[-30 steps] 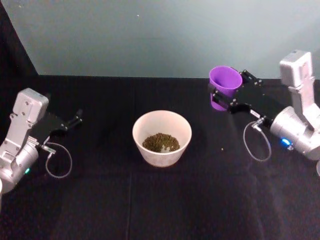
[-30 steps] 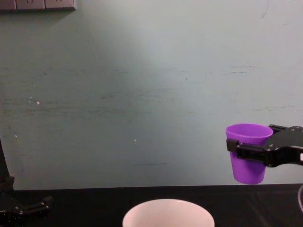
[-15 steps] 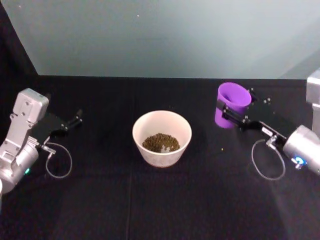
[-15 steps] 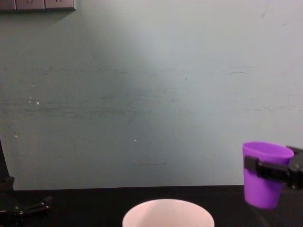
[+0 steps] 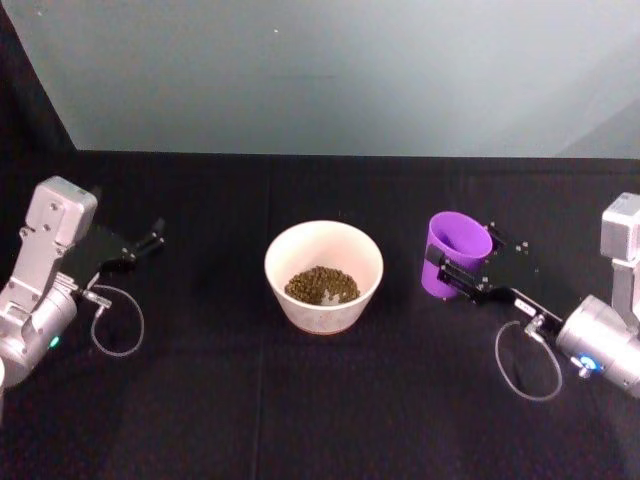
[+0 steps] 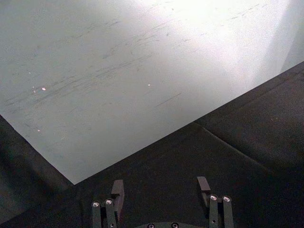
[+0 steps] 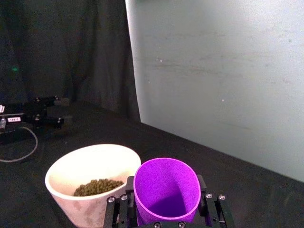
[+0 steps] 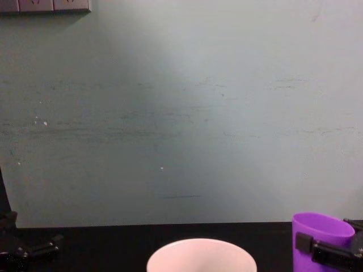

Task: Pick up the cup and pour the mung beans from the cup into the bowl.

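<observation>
Now the right claw (image 5: 462, 280) grips the cup (image 5: 452, 254), a smooth purple tumbler standing upright with nothing visible inside. Just to that claw's left stands the bowl (image 5: 324, 275), wide and white, with mung beans (image 5: 321, 285) heaped at its bottom. Farther left across the black worktop (image 5: 300, 400), the left claw (image 5: 150, 236) rests with its fingers spread, holding nothing.

Lab bench (black cloth (image 5: 300, 400), bare wall (image 8: 181, 113))
</observation>
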Controlling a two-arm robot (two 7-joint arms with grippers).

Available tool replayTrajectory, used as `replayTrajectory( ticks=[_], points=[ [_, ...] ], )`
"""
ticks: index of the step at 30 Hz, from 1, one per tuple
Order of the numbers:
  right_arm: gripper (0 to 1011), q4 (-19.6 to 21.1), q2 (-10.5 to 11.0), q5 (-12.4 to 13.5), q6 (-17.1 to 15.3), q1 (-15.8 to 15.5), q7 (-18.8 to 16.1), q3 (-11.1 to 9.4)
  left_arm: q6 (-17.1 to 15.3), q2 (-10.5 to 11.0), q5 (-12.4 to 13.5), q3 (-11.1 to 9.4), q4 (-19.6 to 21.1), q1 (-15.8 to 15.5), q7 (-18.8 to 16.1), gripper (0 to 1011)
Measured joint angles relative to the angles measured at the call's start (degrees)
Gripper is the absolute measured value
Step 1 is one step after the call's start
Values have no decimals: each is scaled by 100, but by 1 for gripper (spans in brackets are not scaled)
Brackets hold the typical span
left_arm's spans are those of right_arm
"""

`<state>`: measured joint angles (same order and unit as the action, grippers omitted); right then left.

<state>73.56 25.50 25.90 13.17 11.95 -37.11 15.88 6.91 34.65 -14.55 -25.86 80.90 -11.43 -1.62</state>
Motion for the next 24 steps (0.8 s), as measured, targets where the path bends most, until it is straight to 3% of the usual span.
replayTrajectory(
  ticks=[17, 24],
  points=[
    [731, -434, 0, 210, 269, -31, -119, 123, 0, 0, 0, 0, 0, 0, 0, 1000],
    [731, -533, -20, 61, 451, -3, -47, 168, 0, 0, 0, 0, 0, 0, 0, 1000]
  ],
)
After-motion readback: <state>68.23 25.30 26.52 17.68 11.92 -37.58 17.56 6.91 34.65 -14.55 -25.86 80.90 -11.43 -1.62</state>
